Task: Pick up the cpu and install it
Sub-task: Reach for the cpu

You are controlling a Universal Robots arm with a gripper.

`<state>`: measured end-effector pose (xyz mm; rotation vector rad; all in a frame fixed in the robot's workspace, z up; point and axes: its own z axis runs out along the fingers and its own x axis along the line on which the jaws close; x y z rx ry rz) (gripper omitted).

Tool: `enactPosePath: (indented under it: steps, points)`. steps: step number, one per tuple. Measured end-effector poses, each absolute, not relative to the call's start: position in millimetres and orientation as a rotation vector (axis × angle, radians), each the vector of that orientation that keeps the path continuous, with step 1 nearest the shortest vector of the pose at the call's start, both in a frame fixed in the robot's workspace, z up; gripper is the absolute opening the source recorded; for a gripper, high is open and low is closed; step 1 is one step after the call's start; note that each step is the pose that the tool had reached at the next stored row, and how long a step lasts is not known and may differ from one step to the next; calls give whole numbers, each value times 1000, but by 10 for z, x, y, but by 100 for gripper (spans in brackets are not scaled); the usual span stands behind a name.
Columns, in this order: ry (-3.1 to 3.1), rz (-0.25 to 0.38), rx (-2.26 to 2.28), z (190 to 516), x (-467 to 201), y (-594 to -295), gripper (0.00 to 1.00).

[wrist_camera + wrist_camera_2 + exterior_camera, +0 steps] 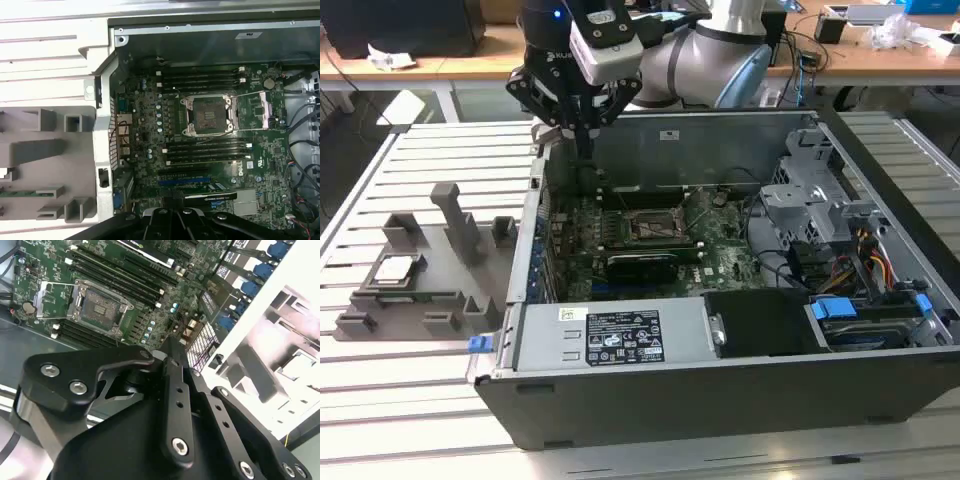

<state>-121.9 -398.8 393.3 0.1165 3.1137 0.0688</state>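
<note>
The cpu, a small silver square, lies flat in the grey fixture tray on the slatted table, at the exterior view's left of the open computer case. My gripper hangs over the case's back corner on the tray's side, well away from the cpu. Its fingers are shut and hold nothing. On the motherboard the dark square socket stands bare, with its metal cover plate swung open beside it. In the second wrist view the gripper sits above the case wall, the socket further off.
Upright posts rise from the fixture tray. Inside the case are memory slots, a graphics card, a drive cage and cable bundles. A power supply fills the near side. Desks stand behind.
</note>
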Motion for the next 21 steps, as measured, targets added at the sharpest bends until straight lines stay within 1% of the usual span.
enactPosePath:
  steps: [4,14,21]
  points:
    - [3114,69,116,3933,-1366,-3989,11]
    - [3114,69,117,3919,-1988,-3988,11]
    - [3114,69,117,3912,-2155,-3988,11]
